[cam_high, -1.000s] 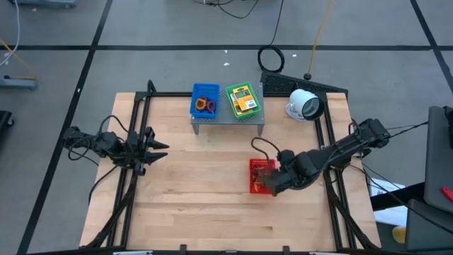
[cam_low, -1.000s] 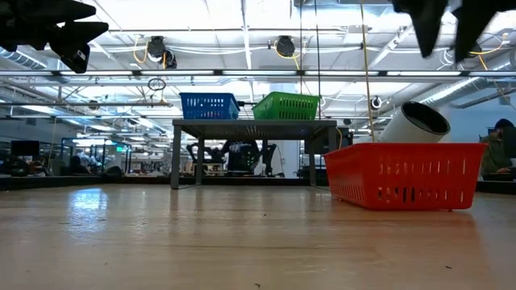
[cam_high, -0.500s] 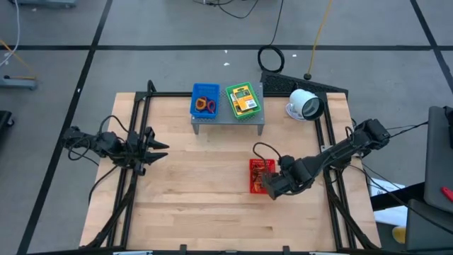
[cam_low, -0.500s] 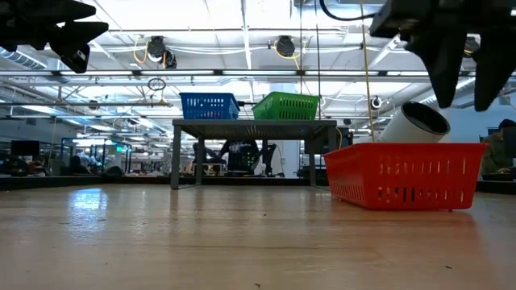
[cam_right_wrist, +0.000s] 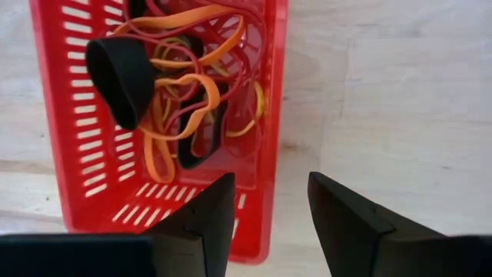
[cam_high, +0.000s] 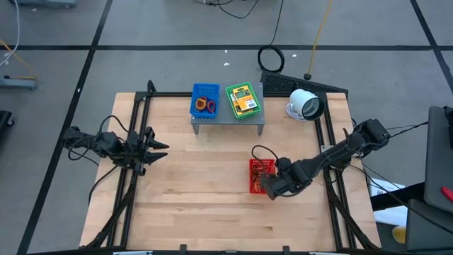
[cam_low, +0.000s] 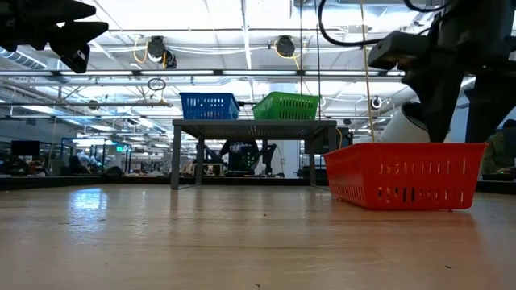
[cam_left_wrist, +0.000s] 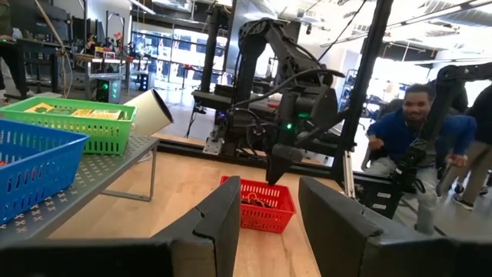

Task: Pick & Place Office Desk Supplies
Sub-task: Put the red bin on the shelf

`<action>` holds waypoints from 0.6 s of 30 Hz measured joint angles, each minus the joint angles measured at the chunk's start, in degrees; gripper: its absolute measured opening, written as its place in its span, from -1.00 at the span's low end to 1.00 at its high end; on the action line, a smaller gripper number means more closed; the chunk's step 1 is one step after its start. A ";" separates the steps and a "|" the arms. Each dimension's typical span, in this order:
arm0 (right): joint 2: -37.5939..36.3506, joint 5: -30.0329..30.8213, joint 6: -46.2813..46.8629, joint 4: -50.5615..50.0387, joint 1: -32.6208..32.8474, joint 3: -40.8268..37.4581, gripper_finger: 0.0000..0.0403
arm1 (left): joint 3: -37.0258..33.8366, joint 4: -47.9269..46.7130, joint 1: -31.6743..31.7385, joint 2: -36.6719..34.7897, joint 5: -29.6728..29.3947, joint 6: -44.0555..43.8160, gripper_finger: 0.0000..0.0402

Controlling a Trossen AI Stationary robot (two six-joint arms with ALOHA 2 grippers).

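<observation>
Lowered since a second ago, the right gripper (cam_right_wrist: pixel 265 219) hangs with fingers spread and empty over the near rim of the red basket (cam_right_wrist: pixel 65 158) toward the table's (cam_high: pixel 191 205) right edge. Rubber bands (cam_right_wrist: pixel 188 100), apparently tangled, lie inside ahead of its jaws. At the left edge the left gripper (cam_left_wrist: pixel 269 223) waits, parted.

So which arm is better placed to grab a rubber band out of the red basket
The right. Its gripper hangs open directly above the red basket holding the rubber bands, jaws at the basket's rim. The left gripper waits near the table's far left edge.
</observation>
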 joint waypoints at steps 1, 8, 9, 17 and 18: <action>0.00 0.02 -0.01 0.40 -0.06 -0.36 -0.22 | 0.00 0.00 0.01 0.00 0.00 0.00 -0.30; 0.00 1.40 -0.03 3.92 -0.22 -3.21 -0.22 | 0.00 0.00 0.01 0.01 -0.01 0.01 -0.30; 0.00 1.52 -0.03 4.87 -0.30 -3.66 -0.22 | 0.00 -0.02 0.00 -0.01 0.00 0.01 -0.30; 0.00 1.51 -1.11 8.80 -0.88 -6.52 -0.22 | 0.00 -0.02 -0.01 -0.01 0.00 0.01 -0.30; 0.00 1.49 -1.12 9.40 -0.88 -6.96 -0.22 | 0.00 0.00 0.01 -0.01 0.00 0.01 -0.30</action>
